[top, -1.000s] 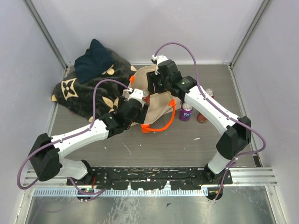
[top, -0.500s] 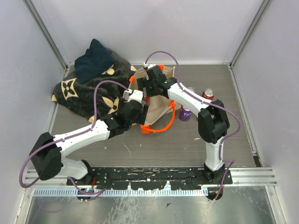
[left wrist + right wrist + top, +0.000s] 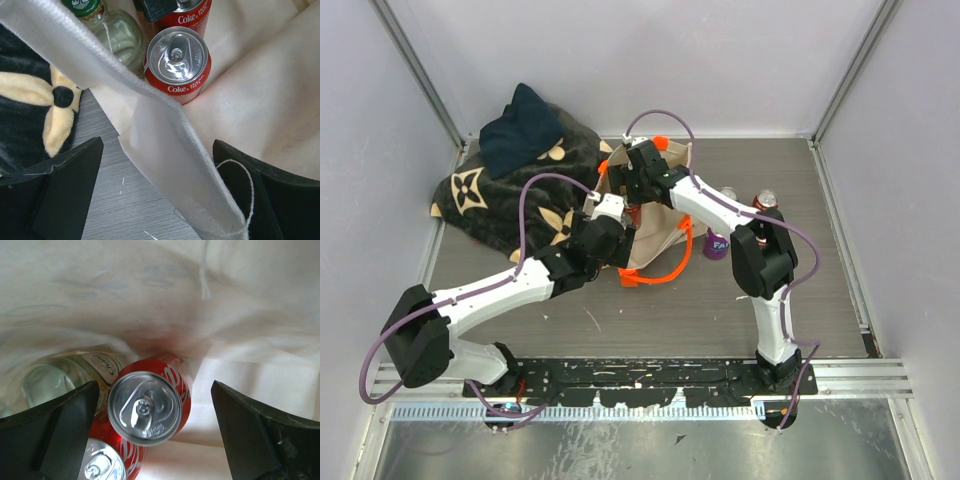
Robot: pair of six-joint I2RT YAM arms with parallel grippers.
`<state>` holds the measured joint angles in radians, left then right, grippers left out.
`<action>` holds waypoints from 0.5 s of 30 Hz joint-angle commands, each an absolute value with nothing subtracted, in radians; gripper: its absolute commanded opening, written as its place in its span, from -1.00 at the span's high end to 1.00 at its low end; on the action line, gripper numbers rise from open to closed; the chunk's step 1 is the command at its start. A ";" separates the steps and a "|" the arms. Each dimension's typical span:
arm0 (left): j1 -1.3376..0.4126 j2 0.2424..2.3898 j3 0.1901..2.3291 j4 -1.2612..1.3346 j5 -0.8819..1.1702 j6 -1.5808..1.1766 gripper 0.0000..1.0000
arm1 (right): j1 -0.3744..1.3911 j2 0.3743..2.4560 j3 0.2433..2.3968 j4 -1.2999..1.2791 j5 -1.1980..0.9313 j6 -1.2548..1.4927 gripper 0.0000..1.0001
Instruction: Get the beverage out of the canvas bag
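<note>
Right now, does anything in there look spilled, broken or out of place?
Nothing looks spilled or broken. Only small things stand out: the rim of the canvas bag droops slack between the fingers of the open left gripper, a loose thread curls off its hem, and the dark blanket lies crumpled in the far left corner.

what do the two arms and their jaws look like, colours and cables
Both the left arm and right arm have white link shells with chunky black joints and black bases. A thin purple cable loops loosely along each. The jaws are plain matte black, broad and wedge-shaped, with no markings visible.
</note>
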<state>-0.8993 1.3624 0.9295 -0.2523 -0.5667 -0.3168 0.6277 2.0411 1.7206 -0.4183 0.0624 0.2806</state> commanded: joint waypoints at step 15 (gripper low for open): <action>-0.894 1.405 0.951 -0.278 -0.611 -0.284 -0.96 | 0.636 2.141 1.763 -0.466 0.069 0.285 -0.03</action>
